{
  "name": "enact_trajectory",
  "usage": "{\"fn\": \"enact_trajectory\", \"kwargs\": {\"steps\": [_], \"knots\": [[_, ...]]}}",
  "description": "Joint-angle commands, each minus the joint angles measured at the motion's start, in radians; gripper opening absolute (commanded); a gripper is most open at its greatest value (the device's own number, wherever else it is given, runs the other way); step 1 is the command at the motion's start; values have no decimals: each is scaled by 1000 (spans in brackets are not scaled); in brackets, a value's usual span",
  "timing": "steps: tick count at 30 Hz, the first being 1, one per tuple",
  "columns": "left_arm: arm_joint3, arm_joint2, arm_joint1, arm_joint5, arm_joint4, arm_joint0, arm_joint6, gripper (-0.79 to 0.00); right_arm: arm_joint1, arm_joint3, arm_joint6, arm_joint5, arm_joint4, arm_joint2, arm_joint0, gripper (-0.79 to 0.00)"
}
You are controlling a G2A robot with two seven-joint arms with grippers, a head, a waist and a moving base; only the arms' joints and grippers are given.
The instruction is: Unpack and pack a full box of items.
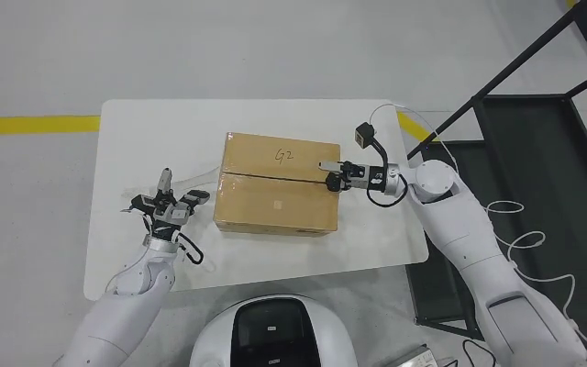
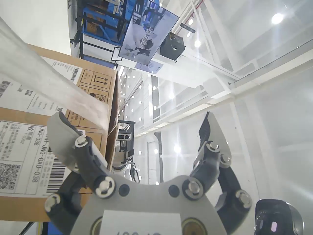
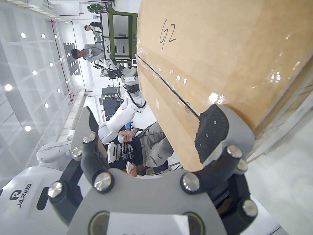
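A closed cardboard box (image 1: 277, 183) marked "G2" stands in the middle of the white table (image 1: 138, 138); clear tape runs along its centre seam. My right gripper (image 1: 327, 172) is at the box's right edge, at the end of the seam, open, with one finger pad (image 3: 212, 133) against the box top (image 3: 220, 50). My left gripper (image 1: 172, 198) is left of the box, a short gap from its side, open and holding nothing. In the left wrist view the box's labelled side (image 2: 29, 128) is close by, and a strip of clear tape (image 2: 49, 86) runs off its corner.
A black metal rack (image 1: 514, 165) stands right of the table beside the right arm. Bare table lies in front of and behind the box. A yellow floor line (image 1: 46, 123) runs to the left.
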Motion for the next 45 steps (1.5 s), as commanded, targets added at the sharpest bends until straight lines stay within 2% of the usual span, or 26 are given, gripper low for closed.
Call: {"fn": "enact_trajectory", "kwargs": {"steps": [1, 9, 12, 19, 28, 38, 45], "knots": [[0, -1, 0, -1, 0, 1, 0, 0, 0, 0, 0, 0, 0, 0, 0, 0], [0, -1, 0, -1, 0, 1, 0, 0, 0, 0, 0, 0, 0, 0, 0, 0], [-9, -12, -5, 37, 9, -2, 62, 0, 0, 0, 0, 0, 0, 0, 0, 0], [30, 17, -35, 104, 21, -23, 131, 0, 0, 0, 0, 0, 0, 0, 0, 0], [136, 32, -82, 60, 32, -94, 216, 0, 0, 0, 0, 0, 0, 0, 0, 0], [219, 34, -123, 90, -15, -148, 183, 0, 0, 0, 0, 0, 0, 0, 0, 0], [225, 7, -144, 42, -69, -149, 110, 0, 0, 0, 0, 0, 0, 0, 0, 0]]}}
